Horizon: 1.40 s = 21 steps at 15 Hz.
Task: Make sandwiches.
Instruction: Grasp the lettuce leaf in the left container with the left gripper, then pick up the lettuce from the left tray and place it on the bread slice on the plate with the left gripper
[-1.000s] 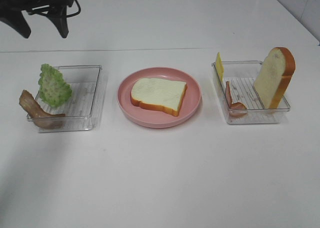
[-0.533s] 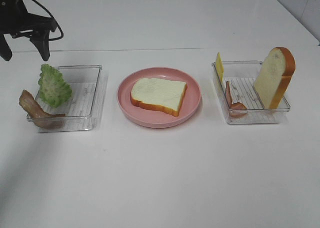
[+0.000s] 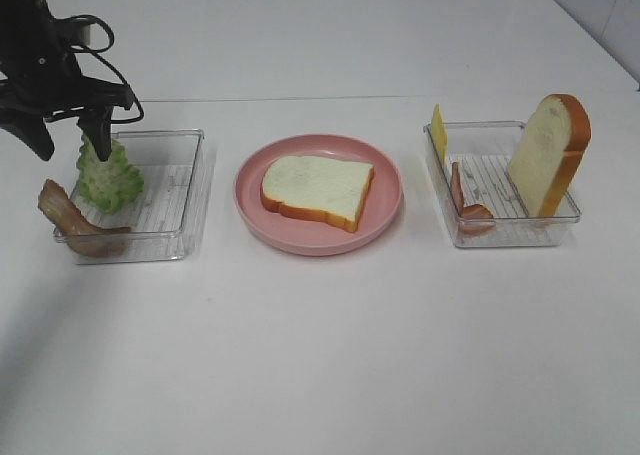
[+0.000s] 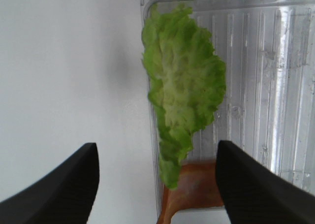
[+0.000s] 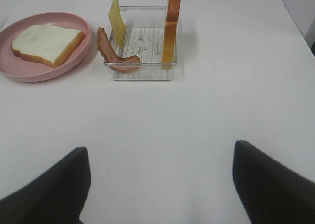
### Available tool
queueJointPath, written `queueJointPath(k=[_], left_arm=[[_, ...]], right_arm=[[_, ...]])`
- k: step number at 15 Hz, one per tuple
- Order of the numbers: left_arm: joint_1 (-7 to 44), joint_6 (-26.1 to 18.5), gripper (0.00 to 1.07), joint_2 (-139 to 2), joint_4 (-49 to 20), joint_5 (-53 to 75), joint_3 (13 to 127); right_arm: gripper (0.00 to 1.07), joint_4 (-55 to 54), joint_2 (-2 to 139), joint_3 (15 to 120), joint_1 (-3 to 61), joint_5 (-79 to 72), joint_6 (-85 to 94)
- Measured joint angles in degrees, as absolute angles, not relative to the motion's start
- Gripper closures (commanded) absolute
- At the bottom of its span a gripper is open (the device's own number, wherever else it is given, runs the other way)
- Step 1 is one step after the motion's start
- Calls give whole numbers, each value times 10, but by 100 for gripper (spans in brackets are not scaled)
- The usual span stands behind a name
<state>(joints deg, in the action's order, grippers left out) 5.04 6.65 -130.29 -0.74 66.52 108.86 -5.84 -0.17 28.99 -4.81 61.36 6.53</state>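
Note:
No stacked sandwiches show in any view. One white bread slice (image 3: 318, 190) lies flat on the pink plate (image 3: 255, 220). The green lettuce (image 3: 108, 175) leans upright at the far left corner of the left tray (image 3: 165, 210), with a bacon strip (image 3: 70, 220) draped over the tray's edge beside it. My left gripper (image 3: 70, 135) hangs open just above the lettuce (image 4: 182, 86), and the leaf lies between its fingers (image 4: 64, 184) without touching them. My right gripper (image 5: 160, 184) is open over bare table, out of the exterior high view.
The right tray (image 3: 500, 237) holds a yellow cheese slice (image 3: 438, 130), a bacon strip (image 3: 465, 203) and an upright bread slice (image 3: 548, 155). In the right wrist view these are the cheese (image 5: 116, 15), the bacon (image 5: 113, 56) and the bread (image 5: 173, 27). White table stretches in front.
My left gripper has come down from the back left corner to just above the lettuce, its jaws a little narrower. Nothing else has moved.

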Motion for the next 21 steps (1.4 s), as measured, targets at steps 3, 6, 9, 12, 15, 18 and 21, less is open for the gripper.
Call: queueJointPath(k=[3, 6, 9, 12, 15, 18, 21], left_arm=[[50, 66, 48, -1310, -8, 657, 1089], [50, 66, 58, -1312, -9, 656, 1089], [50, 66, 84, -1312, -9, 653, 1089], [50, 66, 101, -1312, -9, 641, 1089], [50, 65, 107, -1312, -9, 641, 1089], [50, 57, 107, -1312, -9, 641, 1089], [50, 50, 107, -1310, -10, 641, 1089]], right_arm=[[31, -58, -2, 290, -48, 614, 65], [31, -58, -2, 290, -48, 614, 65], [31, -58, -2, 290, -48, 614, 65], [31, -58, -2, 290, -48, 614, 65], [31, -58, -2, 290, -48, 614, 65], [31, -58, -2, 290, -48, 614, 65], [31, -58, -2, 290, -48, 614, 65]])
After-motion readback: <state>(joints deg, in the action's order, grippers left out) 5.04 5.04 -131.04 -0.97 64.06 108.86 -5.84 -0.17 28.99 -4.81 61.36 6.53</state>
